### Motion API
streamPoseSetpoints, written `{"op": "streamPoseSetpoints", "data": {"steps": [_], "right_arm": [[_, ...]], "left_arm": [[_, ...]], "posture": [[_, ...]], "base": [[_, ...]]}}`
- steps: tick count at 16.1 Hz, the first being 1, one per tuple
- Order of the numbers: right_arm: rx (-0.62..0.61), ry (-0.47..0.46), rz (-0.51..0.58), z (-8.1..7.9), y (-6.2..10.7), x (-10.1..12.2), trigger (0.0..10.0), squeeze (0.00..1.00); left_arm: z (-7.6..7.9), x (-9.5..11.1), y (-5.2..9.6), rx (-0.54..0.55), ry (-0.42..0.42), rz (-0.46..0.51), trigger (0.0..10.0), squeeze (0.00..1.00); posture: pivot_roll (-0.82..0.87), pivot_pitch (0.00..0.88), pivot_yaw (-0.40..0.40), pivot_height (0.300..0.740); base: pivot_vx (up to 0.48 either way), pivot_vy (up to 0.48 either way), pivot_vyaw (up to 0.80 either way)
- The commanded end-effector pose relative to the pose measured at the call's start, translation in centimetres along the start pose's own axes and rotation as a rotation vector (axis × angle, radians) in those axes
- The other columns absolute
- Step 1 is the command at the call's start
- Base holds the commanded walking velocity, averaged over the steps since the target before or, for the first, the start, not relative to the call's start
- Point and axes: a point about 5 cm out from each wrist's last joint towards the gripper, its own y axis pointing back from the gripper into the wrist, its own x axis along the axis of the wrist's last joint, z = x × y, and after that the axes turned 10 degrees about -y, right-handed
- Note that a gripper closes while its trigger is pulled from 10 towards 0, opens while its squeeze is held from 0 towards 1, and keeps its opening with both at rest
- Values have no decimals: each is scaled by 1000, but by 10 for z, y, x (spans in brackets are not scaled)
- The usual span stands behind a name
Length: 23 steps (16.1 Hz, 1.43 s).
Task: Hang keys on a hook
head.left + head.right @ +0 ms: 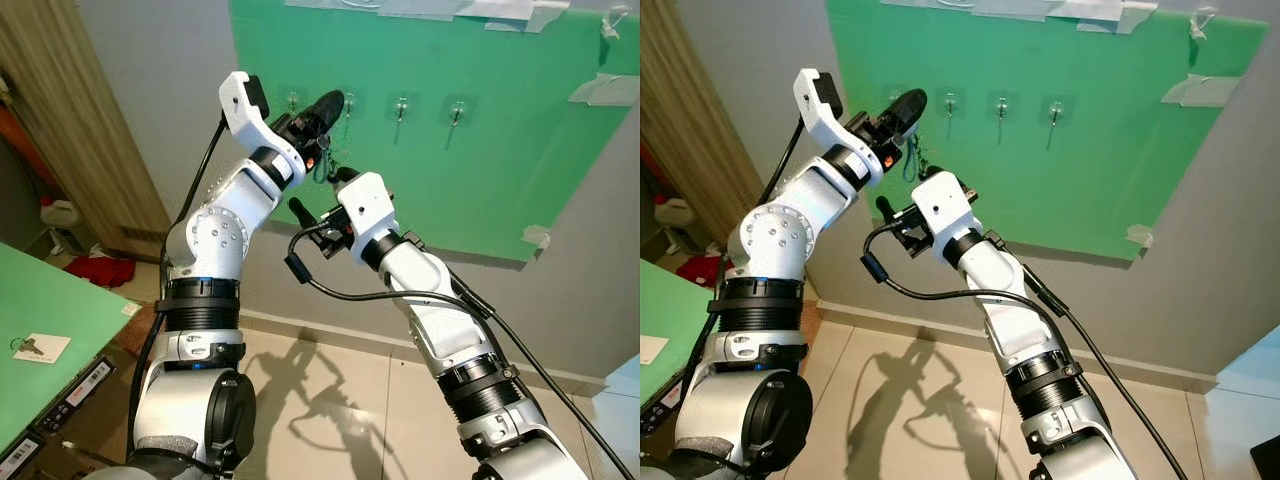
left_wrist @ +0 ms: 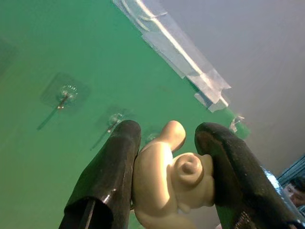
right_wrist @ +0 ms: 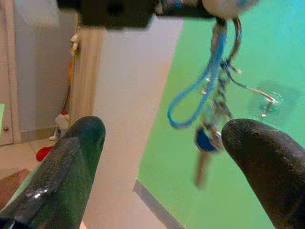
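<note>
- Nearest us, our right gripper [image 3: 162, 157] stands with its two fingers spread wide and nothing between them; the keys [image 3: 212, 119] hang just ahead of the gap, not touching either finger.
- Just above and beyond it, our left gripper [image 1: 318, 112] is clamped on a cream figurine [image 2: 171, 181], the fob of the bunch; both fingers press against its sides, and the keys dangle freely below it.
- The bunch carries a blue cord loop [image 3: 193, 102], metal rings and a blue-headed key [image 3: 205, 140]. We judge it light but loose: rigid parts on floppy links, likely to swing and tangle. The figurine looks smooth and rounded, so the grip could slip; a ring would be the part to offer to a hook.
- Farther on, beyond the left gripper, the green board [image 1: 520, 160] bears four hooks on clear pads; the nearest hook [image 1: 292, 103] sits just beside the left fingertips, the next hook [image 1: 400, 108] farther off.
- We count two bunches, one figurine, four hooks.
</note>
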Motion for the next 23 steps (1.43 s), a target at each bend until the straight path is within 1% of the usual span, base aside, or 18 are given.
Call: {"op": "streamPoseSetpoints", "data": {"steps": [1,5,8,13,14,17,20,23], "right_arm": [[-17,-1,18,4,-3,4,10000,0],[-45,4,24,8,-5,6,10000,0],[-56,-4,38,9,-6,8,10000,0],[-88,-59,68,13,-7,16,10000,0],[-110,-88,81,16,-7,19,10000,0],[-124,-124,96,19,-7,23,10000,0],[-132,-149,88,19,-7,21,10000,0],[-141,-165,86,21,-8,21,10000,0]], "left_arm": [[8,16,-2,-21,-11,37,0,0],[13,21,-3,-38,1,49,0,0],[13,22,-2,-37,2,49,0,0],[13,21,-1,-31,4,42,0,0],[13,20,-1,-30,2,39,0,0],[10,18,0,-19,-5,32,0,0],[16,17,0,-38,6,28,0,0],[17,14,1,-36,10,22,0,0]], "posture": [[-46,0,82,740],[-42,0,87,740],[-41,0,89,740],[-42,0,90,740],[-41,0,89,740],[-42,0,90,740],[-41,0,89,740],[-37,0,85,740]], "base": [[0,0,0],[0,0,0],[0,0,0],[0,0,0],[0,0,0],[0,0,0],[0,0,0],[0,0,0]]}}
